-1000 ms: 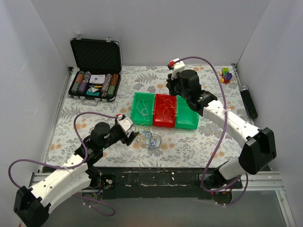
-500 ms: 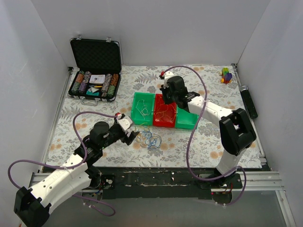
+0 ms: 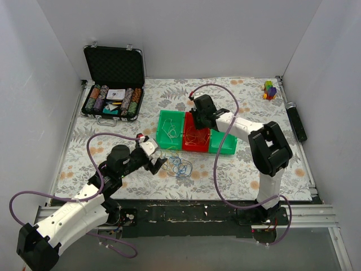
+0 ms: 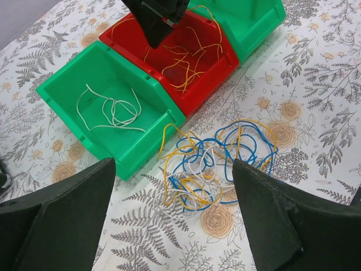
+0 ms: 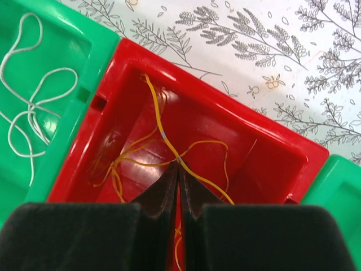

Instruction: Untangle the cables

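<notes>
A tangle of blue, yellow and white cables lies on the flowered table in front of the bins; it also shows in the left wrist view. My left gripper is open, with its jaws wide apart well above the table at the tangle's left side. My right gripper is shut on a yellow cable and hangs inside the red bin, where more yellow cables lie. It also shows from the left wrist view.
A green bin left of the red one holds a white cable. Another green bin stands to the right. An open black case of poker chips sits at back left. A small toy and a black object lie at far right.
My right arm has folded in and moved left and down, bringing its gripper into the red bin. My left arm and the tangle have not moved.
</notes>
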You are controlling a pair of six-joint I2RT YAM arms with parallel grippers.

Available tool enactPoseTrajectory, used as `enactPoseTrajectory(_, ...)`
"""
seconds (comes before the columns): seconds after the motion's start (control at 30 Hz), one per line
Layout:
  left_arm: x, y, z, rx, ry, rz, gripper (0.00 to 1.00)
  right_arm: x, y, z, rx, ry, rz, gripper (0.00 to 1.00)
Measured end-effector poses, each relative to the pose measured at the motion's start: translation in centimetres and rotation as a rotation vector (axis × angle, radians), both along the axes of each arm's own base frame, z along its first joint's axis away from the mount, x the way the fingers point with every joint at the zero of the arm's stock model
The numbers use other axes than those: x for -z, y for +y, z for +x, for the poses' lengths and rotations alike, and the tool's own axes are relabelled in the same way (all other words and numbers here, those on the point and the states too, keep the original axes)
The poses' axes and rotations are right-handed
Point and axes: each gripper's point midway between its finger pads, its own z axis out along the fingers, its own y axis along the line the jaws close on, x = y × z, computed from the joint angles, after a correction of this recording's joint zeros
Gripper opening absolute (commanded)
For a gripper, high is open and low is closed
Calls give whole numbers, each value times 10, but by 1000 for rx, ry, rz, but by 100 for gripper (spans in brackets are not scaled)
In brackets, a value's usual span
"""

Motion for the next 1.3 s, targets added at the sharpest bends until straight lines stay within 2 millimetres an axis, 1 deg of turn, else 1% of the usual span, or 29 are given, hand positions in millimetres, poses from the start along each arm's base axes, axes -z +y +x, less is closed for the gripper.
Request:
enactPoseTrajectory(0.03, 0, 0, 0, 0, 0, 0, 87, 2, -1, -2, 2, 11, -6, 21)
enactPoseTrajectory(0.1, 0, 0, 0, 2, 0, 0, 88, -2, -1, -4, 4, 15, 2, 27)
enactPoseTrajectory(0.17, 0, 0, 0, 3, 1, 2, 89, -17, 0, -6, -4, -1, 26, 33)
enactPoseTrajectory(0.23, 0, 0, 0, 2, -1, 3, 91, -44, 3, -8, -16, -43, 67, 41)
enactPoseTrajectory(0.3, 0, 1, 1, -6, -4, 4, 94, -79, 6, -12, -34, -102, 122, 48)
enactPoseTrajectory(0.37, 0, 2, 3, -17, -6, 5, 96, -116, 8, -20, -58, -166, 177, 52)
enactPoseTrajectory(0.43, 0, 4, 4, -31, -6, 7, 96, -146, 11, -29, -88, -226, 229, 61)
enactPoseTrajectory(0.5, 1, 7, 7, -53, -2, 8, 95, -168, 15, -43, -122, -273, 271, 63)
enactPoseTrajectory(0.57, 1, 11, 10, -82, 2, 7, 95, -175, 18, -60, -164, -294, 284, 64)
enactPoseTrajectory(0.6, 1, 13, 12, -99, 5, 3, 95, -173, 21, -70, -188, -294, 286, 64)
enactPoseTrajectory(0.67, 1, 19, 17, -138, 13, -6, 95, -162, 28, -88, -242, -283, 280, 64)
enactPoseTrajectory(0.77, -5, 29, 22, -193, 25, -25, 98, -127, 38, -122, -357, -212, 255, 64)
enactPoseTrajectory(0.87, -18, 38, 25, -246, 15, -69, 98, -98, 49, -148, -455, -135, 229, 66)
enactPoseTrajectory(0.97, -32, 45, 23, -284, 5, -118, 98, -84, 62, -160, -523, -99, 220, 64)
enactPoseTrajectory(1.07, -39, 48, 20, -296, 9, -143, 98, -71, 76, -166, -570, -71, 202, 60)
enactPoseTrajectory(1.17, -36, 48, 19, -304, 31, -142, 98, -57, 92, -167, -601, -45, 183, 58)
enactPoseTrajectory(1.3, -30, 49, 19, -306, 50, -127, 98, -39, 106, -167, -626, -15, 162, 56)
